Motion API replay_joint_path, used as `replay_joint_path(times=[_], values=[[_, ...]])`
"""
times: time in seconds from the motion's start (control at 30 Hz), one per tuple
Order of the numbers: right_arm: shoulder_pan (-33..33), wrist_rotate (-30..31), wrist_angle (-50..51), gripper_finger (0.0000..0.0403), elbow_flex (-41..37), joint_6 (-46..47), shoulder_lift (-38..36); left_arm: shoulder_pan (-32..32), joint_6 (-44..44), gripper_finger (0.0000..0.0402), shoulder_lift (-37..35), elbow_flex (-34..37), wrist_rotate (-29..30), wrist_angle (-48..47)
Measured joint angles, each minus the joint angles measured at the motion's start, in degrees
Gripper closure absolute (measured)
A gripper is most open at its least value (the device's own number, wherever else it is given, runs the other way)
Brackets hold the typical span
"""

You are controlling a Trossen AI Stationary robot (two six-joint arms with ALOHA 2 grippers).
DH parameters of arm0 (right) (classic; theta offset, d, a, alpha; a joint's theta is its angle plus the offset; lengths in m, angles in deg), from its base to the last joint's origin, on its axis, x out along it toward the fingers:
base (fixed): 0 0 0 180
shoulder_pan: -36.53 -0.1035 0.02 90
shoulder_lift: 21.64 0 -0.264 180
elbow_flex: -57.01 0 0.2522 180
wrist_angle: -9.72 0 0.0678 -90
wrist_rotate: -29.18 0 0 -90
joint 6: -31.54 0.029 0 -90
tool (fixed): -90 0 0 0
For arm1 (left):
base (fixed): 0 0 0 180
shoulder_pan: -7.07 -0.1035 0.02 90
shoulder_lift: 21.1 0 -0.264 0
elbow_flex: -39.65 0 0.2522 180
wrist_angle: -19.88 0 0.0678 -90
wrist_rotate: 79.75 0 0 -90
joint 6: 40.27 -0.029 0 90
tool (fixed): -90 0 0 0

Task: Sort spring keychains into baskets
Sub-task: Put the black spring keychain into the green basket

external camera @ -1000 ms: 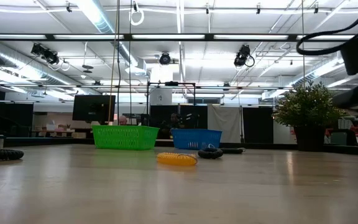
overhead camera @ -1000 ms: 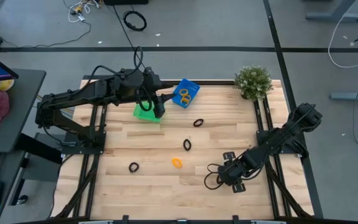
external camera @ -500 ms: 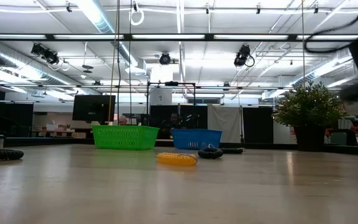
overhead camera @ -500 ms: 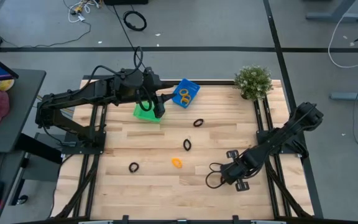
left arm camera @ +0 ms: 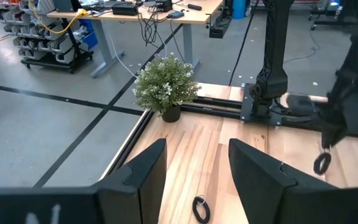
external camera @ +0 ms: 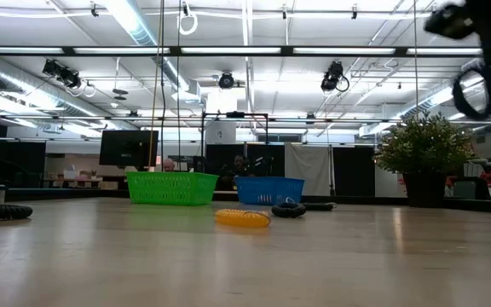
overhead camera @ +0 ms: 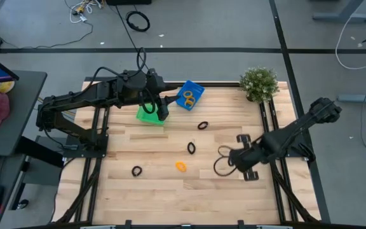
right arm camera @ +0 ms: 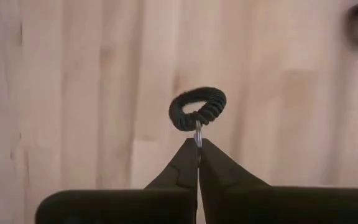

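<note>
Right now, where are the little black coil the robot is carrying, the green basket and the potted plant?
Black spring keychain (right arm camera: 197, 107): right wrist view, on its coiled loop, hanging from the right hand (right arm camera: 197, 144).
Green basket (external camera: 172, 189): low view, on its front wall.
Potted plant (overhead camera: 258, 82): high view, on its leaves.

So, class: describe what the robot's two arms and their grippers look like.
Both arms are dark, jointed and slim, with black cables looping alongside. The left gripper has two broad, flat black fingers. The right gripper has fingers tapering to fine points. White markings are visible on the left gripper.
</note>
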Motion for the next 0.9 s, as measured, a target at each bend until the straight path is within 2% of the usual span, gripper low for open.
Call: replay_joint_path(times=[0.2, 0.53, 0.67, 0.9], values=[[5.2, 6.8, 9.2, 0.0402, 14.5, -5.9, -0.1, 0.0, 0.0, 0.0225, 0.0, 0.0, 0.0, 0.0], [11.6, 11.3, 21.3, 0.0403, 35.8, -8.7, 0.0, 0.0, 0.0, 0.0225, 0.0, 0.0, 0.0, 0.0], [12.8, 12.1, 21.4, 0.0403, 39.3, -8.5, 0.0, 0.0, 0.0, 0.0225, 0.0, 0.0, 0.0, 0.0], [14.8, 12.7, 21.5, 0.0403, 39.6, -11.0, 0.8, 0.0, 0.0, 0.0225, 0.0, 0.0, 0.0, 0.0]])
